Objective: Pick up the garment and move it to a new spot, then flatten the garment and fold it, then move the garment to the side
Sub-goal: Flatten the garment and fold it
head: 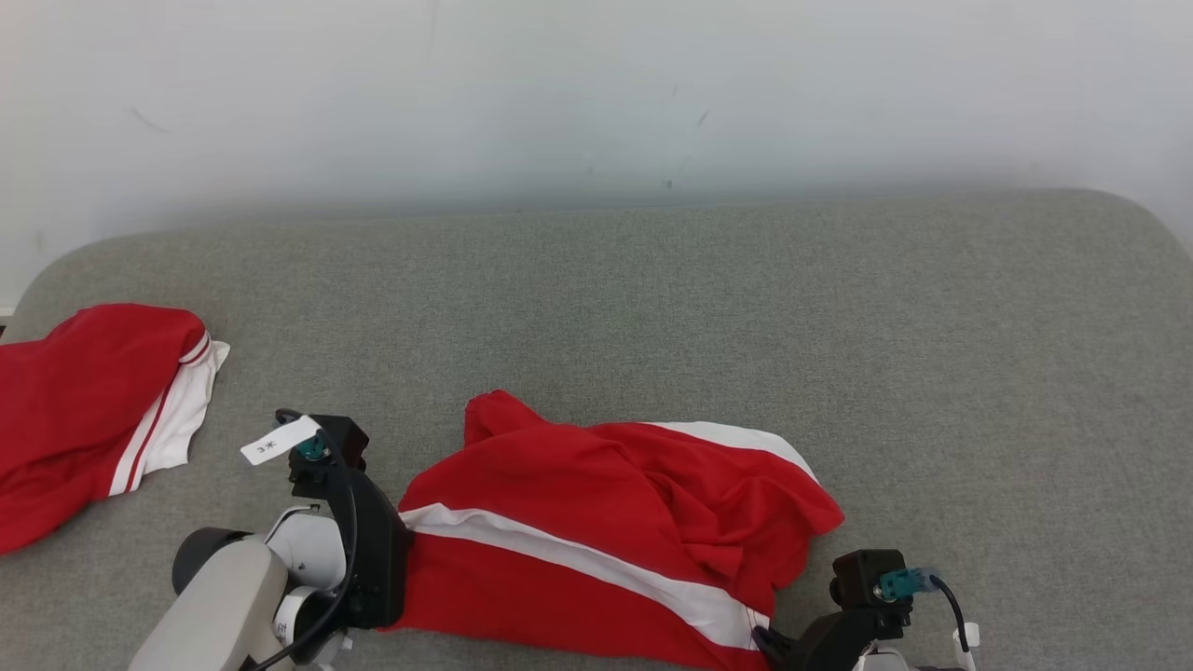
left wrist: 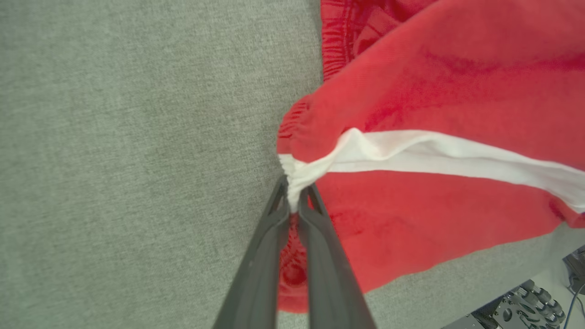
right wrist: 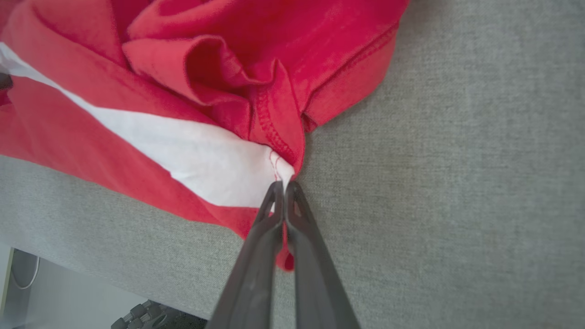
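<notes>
Left gripper (left wrist: 295, 203) and right gripper (right wrist: 284, 194) are each pinching one end of the white stripe (left wrist: 434, 157) of the red garment (head: 606, 503) lying on the grey cushion (head: 652, 308).

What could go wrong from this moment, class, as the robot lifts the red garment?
1. Both jaws pinch only the tips of the white stripe, so the garment might slip free.
2. Its bunched right half may stay creased.
3. It lies at the near edge of the grey surface and could slide off.
</notes>
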`<state>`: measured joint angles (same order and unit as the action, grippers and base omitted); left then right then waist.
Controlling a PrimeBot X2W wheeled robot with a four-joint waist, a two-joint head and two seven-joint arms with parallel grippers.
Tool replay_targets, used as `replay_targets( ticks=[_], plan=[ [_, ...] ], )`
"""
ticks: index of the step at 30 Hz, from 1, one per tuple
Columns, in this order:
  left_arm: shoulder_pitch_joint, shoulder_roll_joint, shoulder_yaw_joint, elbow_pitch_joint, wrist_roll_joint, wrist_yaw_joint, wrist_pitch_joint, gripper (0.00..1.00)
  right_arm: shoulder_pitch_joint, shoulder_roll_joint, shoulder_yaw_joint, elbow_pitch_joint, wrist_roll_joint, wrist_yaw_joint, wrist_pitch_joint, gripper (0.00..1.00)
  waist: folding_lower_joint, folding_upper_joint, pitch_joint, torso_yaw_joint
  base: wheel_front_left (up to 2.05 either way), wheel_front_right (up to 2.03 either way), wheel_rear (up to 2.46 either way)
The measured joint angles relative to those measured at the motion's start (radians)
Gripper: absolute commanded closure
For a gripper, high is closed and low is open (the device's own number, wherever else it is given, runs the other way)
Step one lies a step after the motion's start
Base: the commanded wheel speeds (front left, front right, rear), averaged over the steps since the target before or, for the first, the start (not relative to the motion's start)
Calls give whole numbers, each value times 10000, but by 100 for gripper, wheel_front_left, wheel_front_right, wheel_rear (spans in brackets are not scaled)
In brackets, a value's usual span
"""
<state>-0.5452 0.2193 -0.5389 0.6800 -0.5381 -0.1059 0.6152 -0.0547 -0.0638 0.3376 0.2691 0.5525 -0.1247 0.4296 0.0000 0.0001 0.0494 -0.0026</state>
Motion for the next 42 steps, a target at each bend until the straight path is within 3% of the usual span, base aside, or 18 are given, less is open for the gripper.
replay_targets(
  ticks=[8,13,19,23,28,33,39,40,41,42],
  plan=[
    [-120,0,13,77,-10,-2,-244,100,-11,6,-35,-10,-2,0,-165,100,0,0,-71,-6,0,0,0],
    [-394,-98,395,31,-130,107,-915,100,-156,17,-305,-307,0,0,-631,100,0,1,-164,-1,0,0,0],
    [-1132,-642,1377,-548,-644,468,-2382,100,-1748,13,-911,-1097,-527,0,-1983,100,0,1,-378,-38,0,0,0],
    [-1966,-1198,2159,-1452,-761,871,-3967,100,-3477,-184,-1599,-2307,-1114,-29,-3568,100,0,1,-512,-83,0,0,0],
    [-2919,-1787,2826,-2897,-1147,909,-5545,100,-4411,-502,-2144,-3183,-1473,-29,-4763,100,-1,-1,-635,-39,0,0,0],
    [-1955,-1743,2487,-3239,-1116,750,-6311,100,-3210,-878,-2169,-2458,-1442,48,-4846,100,-1,-1,-674,120,0,0,0],
    [1014,-1639,1580,-1894,-832,692,-6654,100,-592,-711,-1358,-963,-1081,297,-4138,100,0,1,-505,184,0,0,0],
    [1348,-1574,1390,-1615,-738,688,-6692,81,-335,-654,-1162,-746,-1028,385,-3979,100,-1,0,-469,170,0,0,0],
    [1599,-1526,1198,-1383,-552,587,-6686,63,-131,-591,-1039,-571,-974,426,-3843,75,-1,0,-435,151,0,0,0],
    [1774,-1496,1020,-1191,-454,483,-6683,9,-10,-545,-938,-391,-880,466,-3724,46,-1,0,-400,127,0,0,0]
  ],
)
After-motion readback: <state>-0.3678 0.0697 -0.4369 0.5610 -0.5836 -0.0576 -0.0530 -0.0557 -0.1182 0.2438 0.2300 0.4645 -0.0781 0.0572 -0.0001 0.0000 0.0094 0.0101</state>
